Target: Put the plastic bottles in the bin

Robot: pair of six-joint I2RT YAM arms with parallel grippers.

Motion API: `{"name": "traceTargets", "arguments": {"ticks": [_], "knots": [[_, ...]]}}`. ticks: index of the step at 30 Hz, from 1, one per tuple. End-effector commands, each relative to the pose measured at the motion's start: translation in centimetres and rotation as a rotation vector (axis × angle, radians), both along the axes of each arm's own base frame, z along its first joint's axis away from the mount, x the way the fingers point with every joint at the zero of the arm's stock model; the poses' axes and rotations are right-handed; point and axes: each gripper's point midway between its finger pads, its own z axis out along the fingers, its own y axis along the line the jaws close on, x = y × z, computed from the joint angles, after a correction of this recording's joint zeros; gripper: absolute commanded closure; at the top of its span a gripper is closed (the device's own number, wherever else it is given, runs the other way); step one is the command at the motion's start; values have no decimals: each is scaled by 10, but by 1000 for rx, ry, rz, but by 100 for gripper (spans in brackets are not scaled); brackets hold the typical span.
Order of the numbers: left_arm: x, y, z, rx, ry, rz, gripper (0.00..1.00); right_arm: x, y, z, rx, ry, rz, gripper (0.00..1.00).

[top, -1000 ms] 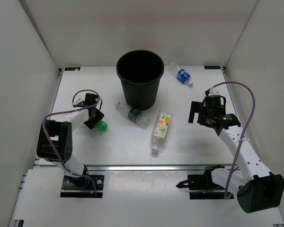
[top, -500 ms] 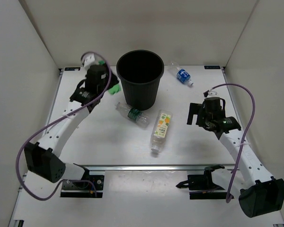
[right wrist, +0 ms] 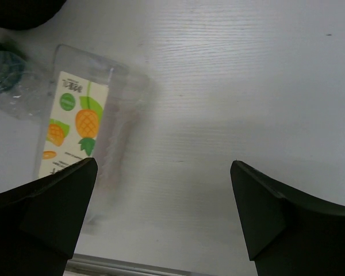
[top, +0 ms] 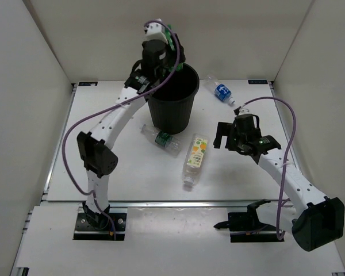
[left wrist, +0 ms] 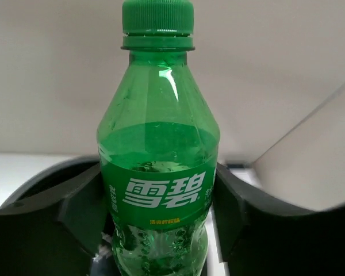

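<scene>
Between white walls (top: 37,86), your white table (top: 112,167) bears the bin (top: 171,112). Left gripper (left wrist: 158,221) clamps the green bottle (left wrist: 158,144); right gripper (right wrist: 164,172) gapes wide.

The white table (top: 103,167) carries four items. The black bin (top: 171,114) stands upright at the centre, toward the far edge. A clear bottle with a green label (top: 161,140) lies on its side just in front of the bin's base. A clear bottle with a yellow-orange label (top: 196,154) lies just right of it. A clear bottle with a blue label (top: 221,91) lies right of the bin, near the far edge.
</scene>
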Motion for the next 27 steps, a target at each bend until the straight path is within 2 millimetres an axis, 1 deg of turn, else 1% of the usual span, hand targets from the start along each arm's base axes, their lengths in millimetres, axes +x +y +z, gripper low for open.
{"name": "traceTargets", "arguments": {"ticks": [1, 2, 3, 5, 6, 7, 9, 10, 11, 12, 13, 14, 15, 16, 17, 18, 19, 20, 21, 22, 23, 24, 25, 26, 27], "knots": [[-3, -7, -14, 82, 54, 14, 12, 17, 31, 32, 98, -81, 22, 1], [-2, -8, -27, 102, 73, 22, 2, 18, 36, 29, 103, -65, 17, 1], [-5, -7, -23, 111, 59, 26, 1, 17, 44, 26, 106, -46, 30, 1], [-12, -6, -14, 96, 47, 2, 1, 18, 60, 31, 116, -31, 34, 0], [-12, -3, -11, 98, 45, 5, 2, 18, 64, 23, 110, -1, 21, 1], [-15, -1, -11, 105, 61, 9, 1, 17, 71, 25, 127, 7, 18, 1], [-25, 4, 0, 149, 60, -19, 2, 16, 87, 16, 111, 39, 44, 1], [-29, 9, 8, 156, 50, -20, 1, 15, 90, 13, 117, 53, 25, 1], [-41, 18, 14, 168, 65, -20, 1, 16, 94, 10, 90, 52, 32, 1], [-51, 34, 22, 165, 73, -3, 1, 17, 98, 10, 74, 50, 30, 1], [-53, 47, 15, 159, 104, 16, 1, 20, 97, 6, 57, 51, 9, 1], [-60, 77, 10, 158, 142, 51, 1, 18, 101, 1, 48, 65, 17, 1], [-81, 91, 24, 96, 137, 38, 1, 21, 99, 1, 45, 64, -7, 1], [-76, 118, -9, 81, 219, 85, 1, 21, 99, -2, 35, 68, -15, 1], [-91, 146, -23, 53, 252, 122, 1, 24, 96, -8, 25, 82, -37, 1], [-115, 162, -11, 22, 215, 145, 1, 24, 95, -8, 28, 81, -51, 1], [-133, 182, -28, 1, 239, 188, 2, 24, 94, -14, 13, 88, -57, 1], [-139, 198, -67, 20, 311, 253, 2, 25, 91, -20, -4, 99, -78, 1], [-161, 205, -56, -3, 273, 251, 1, 24, 91, -20, -10, 97, -82, 1], [-176, 214, -76, -1, 315, 275, 1, 25, 93, -23, -17, 97, -82, 1], [-182, 216, -100, 6, 368, 283, 2, 26, 95, -26, -14, 102, -82, 1], [-193, 219, -108, 14, 392, 283, 2, 28, 99, -27, -10, 96, -70, 1], [-204, 223, -127, 25, 447, 289, 1, 25, 100, -31, -19, 103, -63, 0], [-209, 225, -147, 26, 499, 304, 2, 28, 106, -28, -13, 88, -64, 1], [-217, 229, -155, 19, 518, 308, 1, 29, 110, -27, -2, 79, -57, 1]]}}
